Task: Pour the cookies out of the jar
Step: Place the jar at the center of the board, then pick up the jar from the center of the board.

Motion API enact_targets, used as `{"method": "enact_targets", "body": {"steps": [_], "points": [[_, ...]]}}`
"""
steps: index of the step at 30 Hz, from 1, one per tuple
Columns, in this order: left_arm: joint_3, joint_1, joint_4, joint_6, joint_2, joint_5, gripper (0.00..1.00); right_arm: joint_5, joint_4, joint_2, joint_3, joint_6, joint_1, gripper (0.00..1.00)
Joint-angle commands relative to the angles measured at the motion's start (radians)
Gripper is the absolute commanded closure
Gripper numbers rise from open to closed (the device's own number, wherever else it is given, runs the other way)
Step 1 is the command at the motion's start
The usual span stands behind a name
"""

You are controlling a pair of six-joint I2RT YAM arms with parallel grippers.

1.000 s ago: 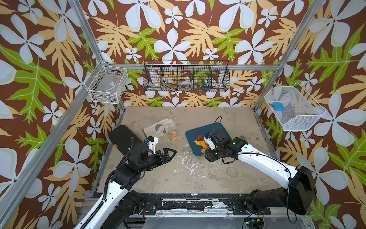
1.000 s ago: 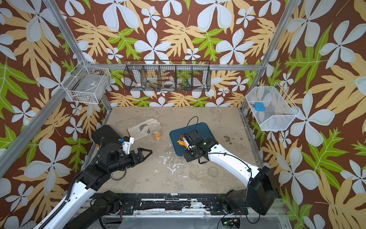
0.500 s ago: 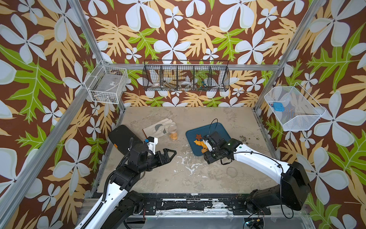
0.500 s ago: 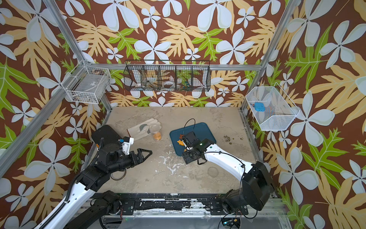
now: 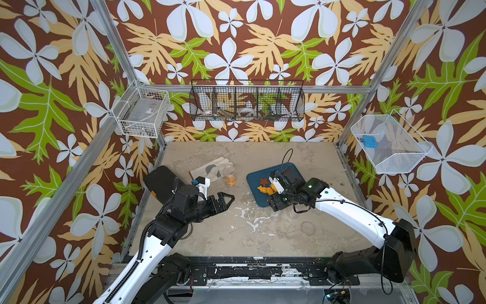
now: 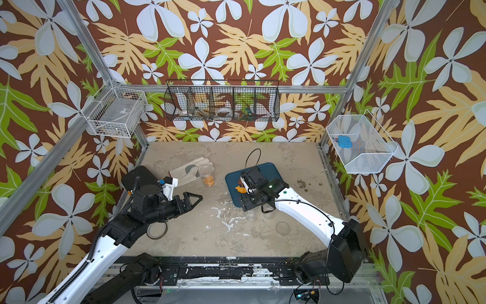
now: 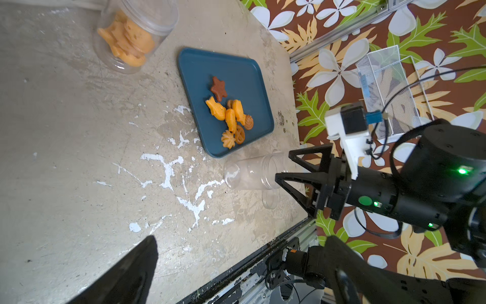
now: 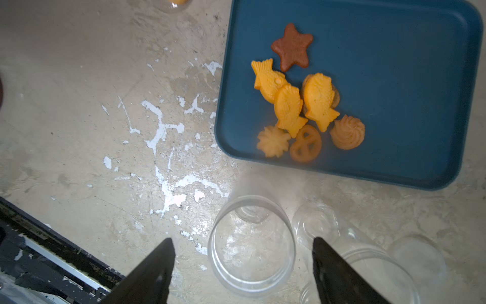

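The right end effector (image 8: 242,239) is being held with its fingers (image 8: 151,271) spread, and nothing is being pinched by them. An empty clear jar (image 8: 252,260) is being straddled by them, its open mouth turned toward the end effector and its base toward the worktop (image 8: 79,131). A gap is being shown on either side of it in the right wrist view, so it is not being touched. Whether it is standing quite upright cannot be told. A clear lid (image 8: 315,223) is being seen just beside the jar. Beyond it, the cookies (image 8: 302,105) are being carried in a loose cluster on a dark blue tray (image 8: 407,79), near the tray edge that is facing the jar. They are a brown star, three orange fish, a pale flower, a pretzel and a swirl, with one round piece being partly covered by a fish.

The left end effector (image 5: 229,203) is being held wide open and empty above the worktop, well apart from the tray and pointed toward it. Farther back, a second jar (image 5: 229,177) with orange biscuits (image 7: 126,44) inside is being shown upright just beside a pale glove (image 5: 207,169), between the left arm (image 5: 168,226) and the tray. A roll of tape (image 6: 157,231) is being partly hidden under the left arm.
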Motion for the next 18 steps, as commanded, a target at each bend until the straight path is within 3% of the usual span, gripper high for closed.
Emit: {"method": "enact_targets", "body": {"steps": [1,7,18], "points": [[0.051,0.012,-0.060,0.050,0.044,-0.065,0.00,0.001,-0.037,-0.018,0.050,0.015,0.002,0.17],[0.156,0.037,-0.101,0.118,0.138,-0.112,0.00,-0.059,-0.033,-0.038,0.147,0.051,0.000,0.15],[0.424,0.054,-0.132,0.360,0.570,-0.304,0.00,-0.241,0.018,-0.001,0.219,0.136,-0.012,0.14]]}}
